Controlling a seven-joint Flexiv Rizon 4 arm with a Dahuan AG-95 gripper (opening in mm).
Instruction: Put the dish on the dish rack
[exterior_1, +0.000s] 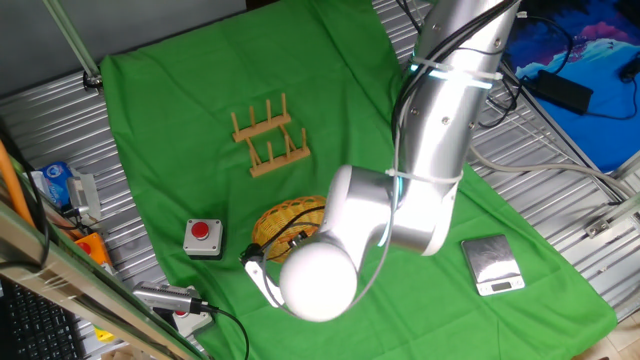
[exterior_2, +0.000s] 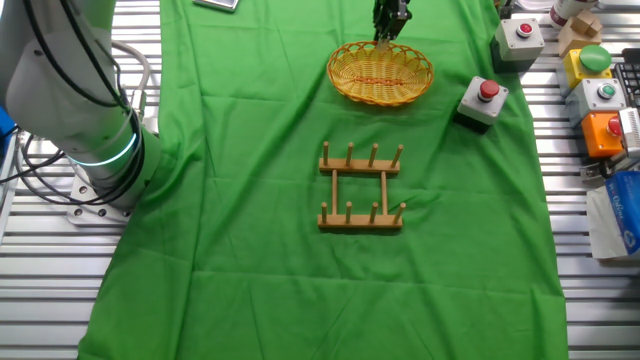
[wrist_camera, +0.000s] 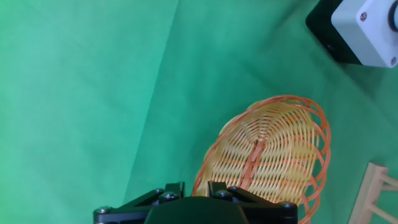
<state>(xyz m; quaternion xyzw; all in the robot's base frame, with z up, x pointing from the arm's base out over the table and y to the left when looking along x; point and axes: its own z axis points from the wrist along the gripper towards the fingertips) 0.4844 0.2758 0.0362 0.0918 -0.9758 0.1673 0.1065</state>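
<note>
On the green cloth (exterior_2: 250, 200), the dish (exterior_2: 381, 72) is lying flat, well apart from the dish rack (exterior_2: 361, 187), which is standing empty nearer the middle of the cloth. The gripper (exterior_2: 391, 22) is hanging right at the dish's far rim, fingers pointing down; whether it is touching the wicker, or how wide the fingers are standing, I cannot tell, since the hand view is showing only the black base of the claw above the basket. This is looking like the grasping step, with nothing lifted yet. Next, the claw is needing to pinch the rim firmly, raise the dish, tip it on edge and lower it between the pegs. A grey button box (exterior_2: 482, 103) is sitting just beside the dish.
</note>
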